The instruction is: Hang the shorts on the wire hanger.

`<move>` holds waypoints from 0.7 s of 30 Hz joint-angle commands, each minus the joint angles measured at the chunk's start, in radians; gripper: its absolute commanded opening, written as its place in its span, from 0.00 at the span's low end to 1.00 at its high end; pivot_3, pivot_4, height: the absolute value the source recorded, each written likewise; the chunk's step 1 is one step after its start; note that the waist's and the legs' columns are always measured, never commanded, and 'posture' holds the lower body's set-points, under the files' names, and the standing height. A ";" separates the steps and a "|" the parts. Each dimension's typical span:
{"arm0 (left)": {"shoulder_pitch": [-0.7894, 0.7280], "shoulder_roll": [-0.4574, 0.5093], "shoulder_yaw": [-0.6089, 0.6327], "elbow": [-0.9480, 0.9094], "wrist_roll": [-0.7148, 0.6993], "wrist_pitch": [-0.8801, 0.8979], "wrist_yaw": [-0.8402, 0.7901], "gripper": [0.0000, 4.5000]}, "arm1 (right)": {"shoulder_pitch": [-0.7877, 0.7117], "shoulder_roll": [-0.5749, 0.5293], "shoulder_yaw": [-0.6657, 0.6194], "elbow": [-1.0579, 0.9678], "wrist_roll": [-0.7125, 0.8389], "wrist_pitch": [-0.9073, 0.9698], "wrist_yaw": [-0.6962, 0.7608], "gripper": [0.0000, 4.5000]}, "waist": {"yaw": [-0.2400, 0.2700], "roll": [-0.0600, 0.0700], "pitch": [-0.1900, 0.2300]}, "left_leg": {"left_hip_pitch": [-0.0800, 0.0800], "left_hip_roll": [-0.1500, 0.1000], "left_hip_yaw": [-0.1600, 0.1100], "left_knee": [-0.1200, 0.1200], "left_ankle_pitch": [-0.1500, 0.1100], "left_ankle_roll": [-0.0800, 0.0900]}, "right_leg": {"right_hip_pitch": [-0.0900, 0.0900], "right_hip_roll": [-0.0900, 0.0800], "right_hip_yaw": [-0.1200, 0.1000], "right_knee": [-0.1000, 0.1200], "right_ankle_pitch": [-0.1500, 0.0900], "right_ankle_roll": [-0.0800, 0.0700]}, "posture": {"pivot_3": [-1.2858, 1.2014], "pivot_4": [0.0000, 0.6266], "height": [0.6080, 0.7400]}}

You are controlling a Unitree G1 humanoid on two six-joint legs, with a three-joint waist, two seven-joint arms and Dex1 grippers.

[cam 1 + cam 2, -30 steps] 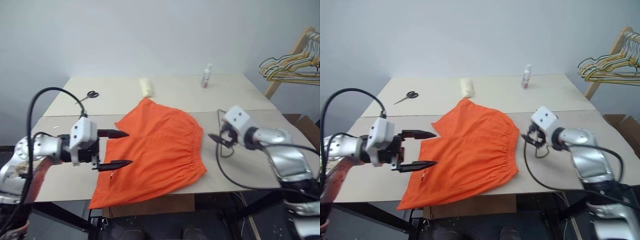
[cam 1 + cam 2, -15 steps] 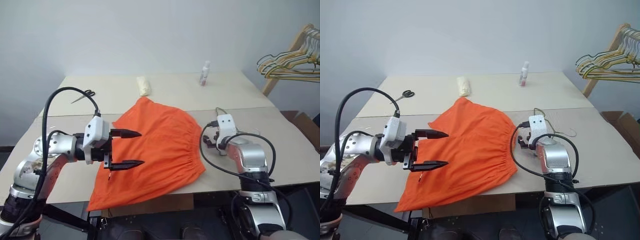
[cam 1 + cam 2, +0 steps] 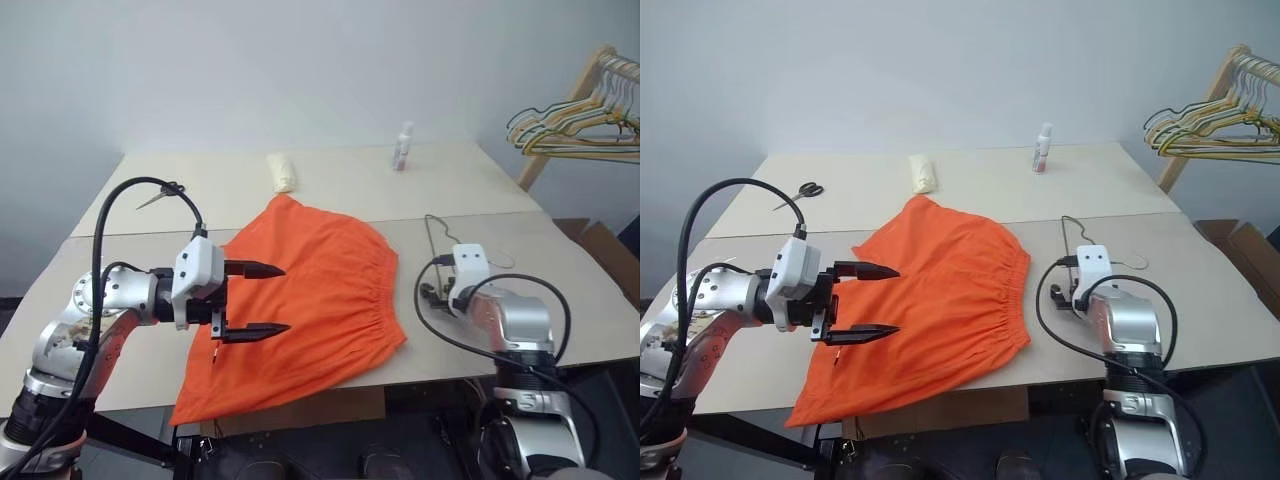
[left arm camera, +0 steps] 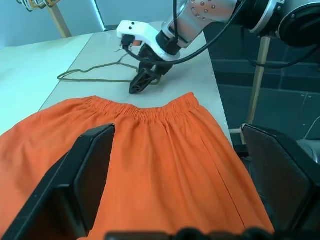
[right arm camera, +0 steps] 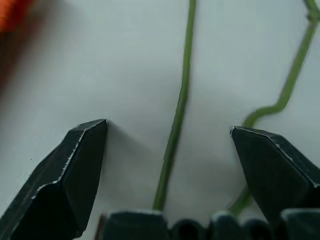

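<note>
From my station I see the bright orange cloth shorts [image 3: 300, 300] spread flat on the pale beige table [image 3: 200, 195], their lower leg edge hanging over the near edge and the gathered waistband facing the right arm. My left gripper [image 3: 268, 298] hovers above the left side of the shorts, its two black fingers spread wide and empty, pointing across the cloth; in its wrist view the fabric fills the space between the fingers without touching them. The thin olive-green wire hanger [image 4: 95, 75] lies flat on the table just beside the waistband, not touching it. My right gripper [image 4: 140, 85] is tilted down onto that hanger, jaws spread, and in its wrist view one straight run of green wire passes between the two fingers [image 5: 82, 165], clear of both, with a notched bend nearer the other finger.
</note>
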 commanded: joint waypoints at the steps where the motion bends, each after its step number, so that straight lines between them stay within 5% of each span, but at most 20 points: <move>1: -0.003 -0.001 0.008 -0.008 0.008 -0.026 0.002 0.97 | 0.046 -0.057 -0.020 -0.070 0.007 0.031 0.021 1.00 | 0.002 0.000 0.000 | 0.000 0.000 0.000 0.000 0.000 0.000 | 0.000 0.000 0.000 0.000 0.000 0.000 | 0.52 0.00 1.00; 9: -0.018 -0.004 0.000 0.005 0.010 -0.029 -0.007 0.97 | 0.060 -0.078 -0.008 -0.197 0.091 -0.010 0.126 1.00 | -0.010 0.000 0.000 | 0.002 0.002 0.002 0.000 0.000 0.000 | 0.001 0.002 0.002 0.000 0.000 0.000 | 0.51 0.00 1.00; 21: -0.019 -0.020 0.023 -0.047 -0.073 0.012 -0.004 0.97 | -0.045 -0.109 0.038 0.079 0.058 -0.157 0.135 1.00 | -0.004 0.000 0.000 | 0.002 0.004 0.002 0.000 -0.001 0.000 | 0.001 0.004 0.002 -0.001 0.001 -0.001 | 0.52 0.00 1.00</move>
